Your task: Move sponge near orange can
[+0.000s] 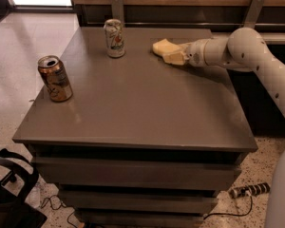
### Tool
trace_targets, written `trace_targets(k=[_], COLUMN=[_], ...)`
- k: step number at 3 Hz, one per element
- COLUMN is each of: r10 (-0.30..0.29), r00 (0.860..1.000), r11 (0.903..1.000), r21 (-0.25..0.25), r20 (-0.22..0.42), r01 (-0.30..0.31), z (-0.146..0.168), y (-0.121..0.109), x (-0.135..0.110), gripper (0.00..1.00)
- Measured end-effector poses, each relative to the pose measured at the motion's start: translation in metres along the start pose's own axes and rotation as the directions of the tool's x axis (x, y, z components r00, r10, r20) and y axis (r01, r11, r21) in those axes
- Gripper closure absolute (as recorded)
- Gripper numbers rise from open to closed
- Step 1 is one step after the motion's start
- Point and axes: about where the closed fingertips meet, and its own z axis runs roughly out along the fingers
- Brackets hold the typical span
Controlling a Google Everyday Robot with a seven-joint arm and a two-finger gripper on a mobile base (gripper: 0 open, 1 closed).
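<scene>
- Camera view: pincer point(175, 56) at the far right of the counter point(147, 113), pinching the right end of the sponge point(160, 46)
- sponge sticks out left of the pincer, towards the white can point(114, 38); whether it is clear of the counter top, I cannot tell for sure
- orange can point(54, 78) stands upright at the left edge, well apart from the sponge, with the white can between them but further back
- step in hand, as I read it: carry the sponge left and forward to the orange can
- do it well: lift the sponge so it doesn't drag, and route in front of the white can, not over it
- the arm point(247, 49) reaches in from the right, so watch that its wrist clears the white can too
- approach the orange can from its right side and stop just beside it; it sits near the edge and a nudge could tip it off
- set the sponge flat, then let go
</scene>
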Motion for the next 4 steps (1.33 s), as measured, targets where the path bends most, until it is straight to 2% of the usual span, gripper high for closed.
trace_targets(k=[4], r10=[0.0], r00=[1.0], r11=[1.0], r21=[0.0], r20=[0.0], r01=[0.0], z=[-0.0003], y=[0.0001], x=[-0.0003], gripper=[1.0])
